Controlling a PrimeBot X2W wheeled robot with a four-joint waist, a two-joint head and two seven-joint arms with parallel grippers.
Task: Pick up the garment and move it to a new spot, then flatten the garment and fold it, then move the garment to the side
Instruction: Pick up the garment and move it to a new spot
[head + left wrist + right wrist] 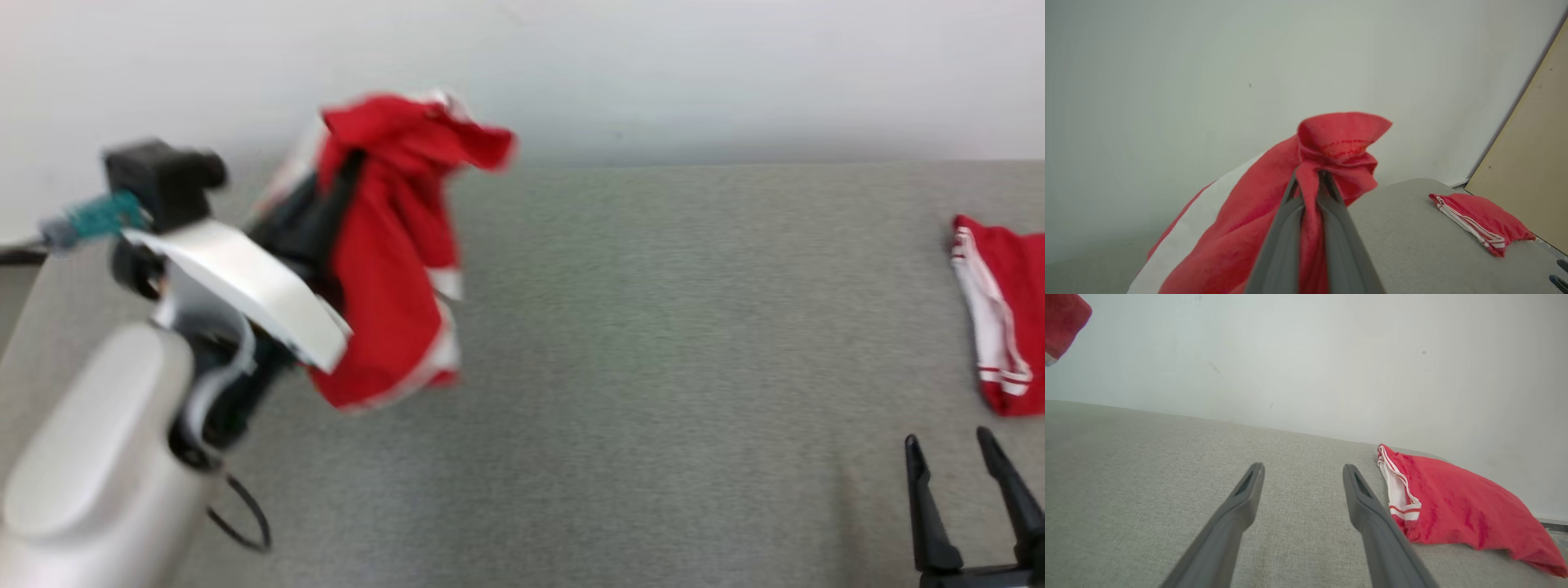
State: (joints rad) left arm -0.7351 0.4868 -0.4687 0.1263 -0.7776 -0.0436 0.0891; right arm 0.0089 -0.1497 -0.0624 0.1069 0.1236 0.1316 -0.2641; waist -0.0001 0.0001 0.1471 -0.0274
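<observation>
Between the two fingers (1286,228) of my left end effector (1310,176) a narrow pinch of the red garment (1339,139) was clamped. The fingers were drawn together on the cloth, with a small tuft standing above the tips. The bulk of it, red with a white band, slumped down around my wrist. In the head view that bundle hung at about ten o'clock, seemingly raised off the grey cloth-covered table (653,327). It draped over the end effector there, and the picture was smeared, so I could not tell how much hem swung free.

My right end effector (1302,473) sat at five o'clock in the head view, fingers apart and holding nothing, low over bare table. At three o'clock lay a second red piece (1453,502) with white stripes, folded, close to the wall (1306,355).

As I judged it, the grip was on a thin fold only, so a quick swing could pull the cloth out and drop it short. Fabric wrapped over my wrist could snag on release and come down bunched, making the flattening harder. Setting down too far toward three o'clock would land it on the folded piece.
</observation>
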